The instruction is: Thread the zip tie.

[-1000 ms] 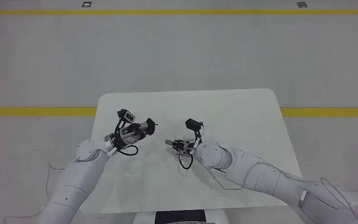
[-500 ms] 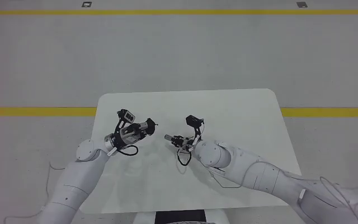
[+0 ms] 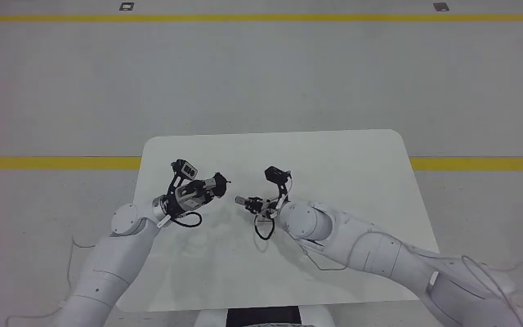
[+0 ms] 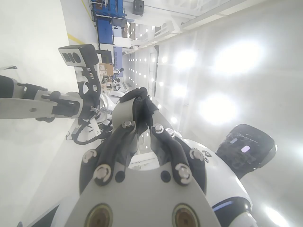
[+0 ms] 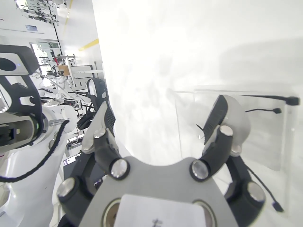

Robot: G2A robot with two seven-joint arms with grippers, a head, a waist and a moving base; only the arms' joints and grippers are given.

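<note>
Over the middle of the white table my two grippers face each other a short gap apart. My left gripper is shut, its black pads pressed together; a small dark tip juts from it, and I cannot tell what it is. My right gripper is open with nothing between its fingers. In the right wrist view, a black zip tie and a second one lie beyond one finger, behind a clear panel. The right arm shows in the left wrist view.
Another thin black tie trails beside the right gripper's base. The table's far edge and right side are bare white surface. A yellow floor line runs behind the table.
My right gripper has slid left, closing the gap toward the left gripper. The left arm has stayed still.
</note>
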